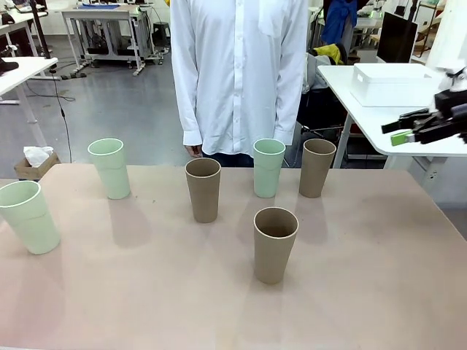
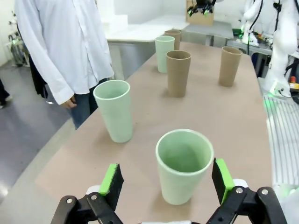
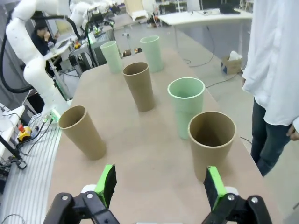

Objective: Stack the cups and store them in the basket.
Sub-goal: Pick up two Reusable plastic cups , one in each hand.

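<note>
Left gripper (image 2: 167, 177) is gaping wide, facing a mint cup (image 2: 183, 164) well apart from the person (image 1: 237, 73); right gripper (image 3: 159, 184), also spread, is facing a tan cup (image 3: 211, 140) near the person.

Over table (image 3: 135, 140): right gripper (image 3: 160, 185) spread wide. Nearest brown cup (image 3: 211, 144) upright just ahead, toward one finger; green cup (image 3: 186, 107) just behind it.

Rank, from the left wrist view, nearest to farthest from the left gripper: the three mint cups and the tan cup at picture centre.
1. Near mint cup, between the left gripper's open fingers.
2. Second mint cup, picture left, by the person.
3. Tan cup, picture centre.
4. Far mint cup, behind the tan one.
</note>
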